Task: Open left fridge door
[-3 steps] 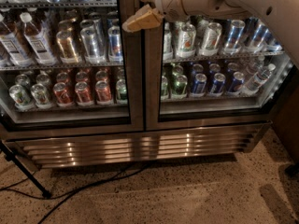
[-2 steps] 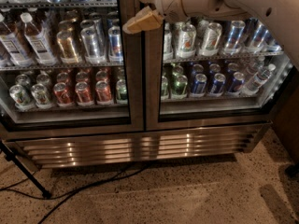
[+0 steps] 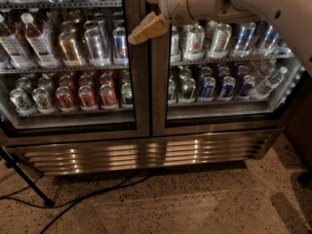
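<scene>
Standing shut, flush with its twin: the left fridge door [image 3: 68, 62], glass in a steel frame, filling the left half of the fridge [image 3: 146, 152]; shelves of cans and bottles show through it.

Gripper [image 3: 137, 13]: high at that door's right edge, over the centre seam between the two doors, the pale arm [image 3: 253, 4] coming in from the upper right. Its fingers [image 3: 148, 27] are spread, with nothing clamped between them.

Step in hand, as judged: the approach to the handle, with no pull begun. The next move calls for closing on the left door's edge or bar, not the right door [image 3: 224, 57], then drawing outward along the hinge arc.

Floor [image 3: 195, 204], along the fridge's front edge: black cable [image 3: 87, 199] and stand leg [image 3: 24, 179] at the left corner, within the door's likely swing.
</scene>
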`<state>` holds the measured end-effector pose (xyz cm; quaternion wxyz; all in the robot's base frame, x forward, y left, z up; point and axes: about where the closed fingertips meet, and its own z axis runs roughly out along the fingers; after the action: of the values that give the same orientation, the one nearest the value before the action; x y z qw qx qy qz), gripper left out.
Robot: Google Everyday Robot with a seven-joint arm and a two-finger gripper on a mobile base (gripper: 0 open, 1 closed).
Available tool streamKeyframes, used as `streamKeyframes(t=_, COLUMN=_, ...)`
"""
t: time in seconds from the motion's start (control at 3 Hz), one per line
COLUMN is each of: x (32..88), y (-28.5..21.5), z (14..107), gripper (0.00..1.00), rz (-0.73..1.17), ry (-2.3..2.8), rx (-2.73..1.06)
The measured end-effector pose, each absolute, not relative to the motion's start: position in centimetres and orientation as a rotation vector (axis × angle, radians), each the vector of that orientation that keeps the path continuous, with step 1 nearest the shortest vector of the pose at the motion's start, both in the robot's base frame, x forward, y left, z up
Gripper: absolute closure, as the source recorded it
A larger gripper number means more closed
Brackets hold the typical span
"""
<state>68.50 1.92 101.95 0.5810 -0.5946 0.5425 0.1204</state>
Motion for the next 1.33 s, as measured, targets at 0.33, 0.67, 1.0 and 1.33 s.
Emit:
streamKeyframes(t=0.33, x=68.50, y=1.92, z=101.95, gripper=0.00, rz=0.281, ry=1.268, rx=-1.389)
streamKeyframes(t=0.67, x=68.47, y=1.93, z=101.95, gripper=0.00, rz=0.281, ry=1.267, rx=-1.389)
streamKeyframes(t=1.0, x=68.00, y=2.33, z=101.95, gripper=0.00, rz=0.281, ry=1.267, rx=-1.389)
streamKeyframes(t=1.33, x=67.75, y=2.62, z=101.95, gripper=0.00, rz=0.281, ry=1.267, rx=-1.389)
